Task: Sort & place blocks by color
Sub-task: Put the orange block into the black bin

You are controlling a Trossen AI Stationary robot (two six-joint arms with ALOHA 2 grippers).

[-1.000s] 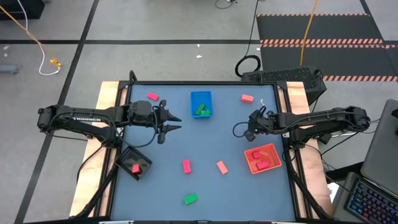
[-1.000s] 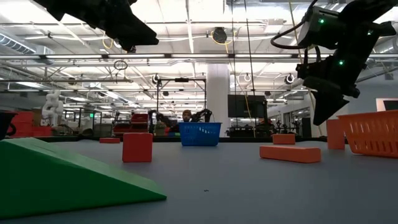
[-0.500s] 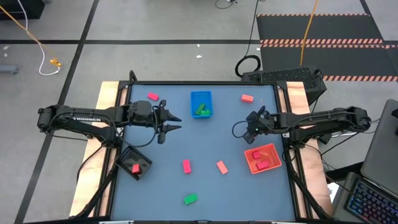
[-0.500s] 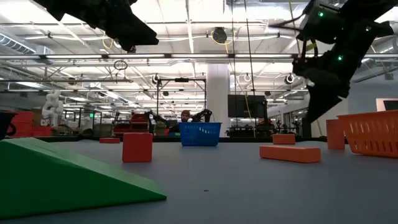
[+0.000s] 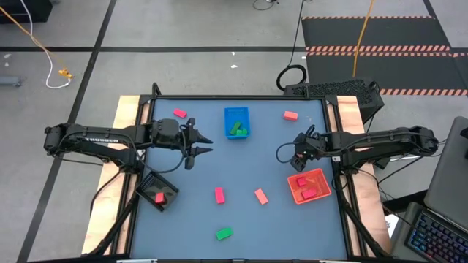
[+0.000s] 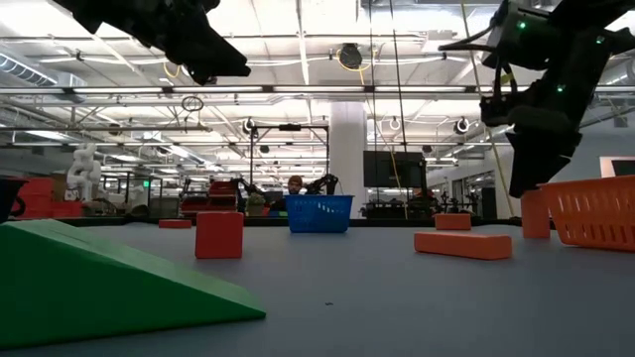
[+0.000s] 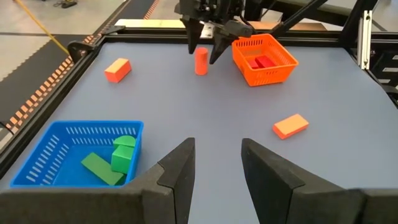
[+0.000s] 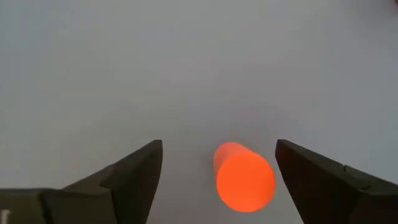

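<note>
My right gripper (image 8: 219,149) is open and points down over a salmon-red round block (image 8: 244,177). That block stands upright on the table, just left of the orange-red tray (image 5: 308,185); a finger stands on either side of it without touching. The left wrist view also shows the upright block (image 7: 200,61). My left gripper (image 5: 207,144) hovers open and empty at the table's left, between the blue tray (image 5: 236,122) and the black tray (image 5: 159,192). Loose blocks lie about: pink (image 5: 180,113), salmon (image 5: 290,115), pink (image 5: 219,195), salmon (image 5: 261,196), green (image 5: 224,234).
The blue tray holds green blocks (image 7: 115,158), the orange-red tray holds red ones (image 7: 261,62), and the black tray holds a pink one (image 5: 160,197). The table's middle (image 5: 241,164) is bare. Wooden rails run along the left and right edges.
My right gripper has opened wide from shut. It has shifted a little toward the table's near edge and right, over the upright round block, which has stayed in place.
</note>
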